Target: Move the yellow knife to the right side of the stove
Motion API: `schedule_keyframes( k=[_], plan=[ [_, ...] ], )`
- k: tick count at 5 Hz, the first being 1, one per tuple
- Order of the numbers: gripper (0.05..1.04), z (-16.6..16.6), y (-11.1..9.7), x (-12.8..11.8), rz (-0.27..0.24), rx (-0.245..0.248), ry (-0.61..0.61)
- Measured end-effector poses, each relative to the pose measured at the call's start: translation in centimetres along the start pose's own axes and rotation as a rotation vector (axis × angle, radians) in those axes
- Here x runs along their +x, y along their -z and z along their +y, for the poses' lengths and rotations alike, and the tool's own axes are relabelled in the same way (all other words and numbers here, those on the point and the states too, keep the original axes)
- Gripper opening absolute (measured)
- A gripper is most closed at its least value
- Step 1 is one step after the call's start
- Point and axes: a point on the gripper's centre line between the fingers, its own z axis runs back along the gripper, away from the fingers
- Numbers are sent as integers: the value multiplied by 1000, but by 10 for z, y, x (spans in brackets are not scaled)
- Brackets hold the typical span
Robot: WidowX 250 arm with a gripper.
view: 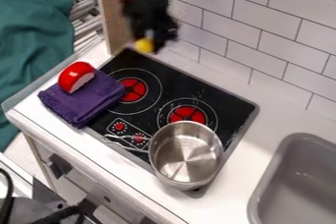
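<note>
Well, nearest to me is the front edge of the white bench (78, 154), and from there I go toward the wall. At the bench's right part a grey sink (263, 179) is set in. On the front right corner of the black stove (210, 91) stands a metal pot (184, 185), upright, and its handle (134, 148) points to the left, over the front edge of the stove. Beside this handle are two red knobs (119, 126). A folded purple cloth (92, 101) lies across the left edge of the stove, close to its front left corner, and on the cloth rests a red rounded piece (72, 74) with a pale cut side. Behind the pot is one red burner (188, 114), and a second one is farther to the left.

The black gripper (151, 41) is above the back left corner of the stove. The yellow knife (144, 45) shows there only as a small yellow part, directly at the lower end of the gripper, well apart from the stove's right edge. It is too blurred, so I cannot tell how far open the gripper is, but it has hold of the knife. Behind is the tiled wall (263, 31).
</note>
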Motion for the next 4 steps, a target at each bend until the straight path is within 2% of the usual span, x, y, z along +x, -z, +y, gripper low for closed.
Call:
schedule_keyframes(
  k=[1,2,3,4],
  plan=[
    [464,-46,-9,-7,30,3,51],
    [464,-86,-7,-18,65,-13,105],
    [463,-114,-8,-21,55,-42,138],
    [463,-126,3,-22,76,-61,149]
  ],
)
